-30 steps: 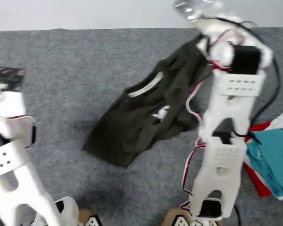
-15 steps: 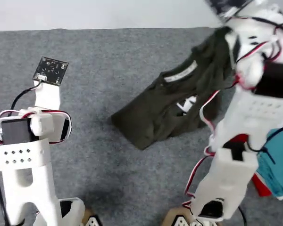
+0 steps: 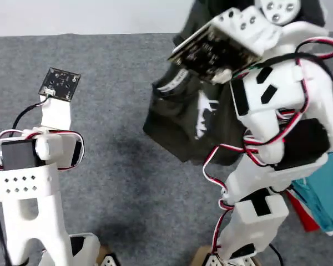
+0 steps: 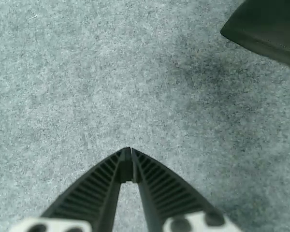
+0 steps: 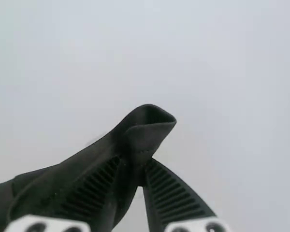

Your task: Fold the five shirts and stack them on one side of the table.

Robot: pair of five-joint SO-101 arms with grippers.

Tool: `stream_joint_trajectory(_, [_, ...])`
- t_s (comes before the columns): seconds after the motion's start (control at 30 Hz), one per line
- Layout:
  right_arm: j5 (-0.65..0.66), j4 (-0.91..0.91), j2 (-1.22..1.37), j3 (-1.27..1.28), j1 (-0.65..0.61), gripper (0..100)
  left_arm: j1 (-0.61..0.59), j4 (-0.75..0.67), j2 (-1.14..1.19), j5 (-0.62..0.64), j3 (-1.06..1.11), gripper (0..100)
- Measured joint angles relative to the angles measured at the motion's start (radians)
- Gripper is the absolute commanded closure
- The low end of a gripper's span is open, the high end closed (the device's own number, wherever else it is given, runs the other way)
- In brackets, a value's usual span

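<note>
Upper right of high view: dark shirt (image 3: 191, 119) is held raised by right gripper (image 5: 135, 166), fold of cloth pinched between clenched jaws, rest of garment hung down over grey table (image 3: 116, 83); whether hem touches table cannot be told. Lower left of high view: left arm (image 3: 30, 183) is placed well apart from shirt. Left gripper (image 4: 130, 153) is closed on nothing, tips met above table; shirt corner is seen beyond it. Right edge of high view: teal shirt (image 3: 327, 191) and red cloth (image 3: 301, 216) are piled together
</note>
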Motion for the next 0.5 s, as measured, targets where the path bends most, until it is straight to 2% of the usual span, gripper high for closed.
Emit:
stream_joint_trajectory(0.17, [0.041,-0.103,-0.009,0.117,0.048,98.8,0.000,0.000,0.000,0.000,0.003,100])
stream_joint_trajectory(0.5, [0.049,-0.098,-0.008,0.577,0.327,98.8,0.008,-0.083,0.000,0.000,0.080,99])
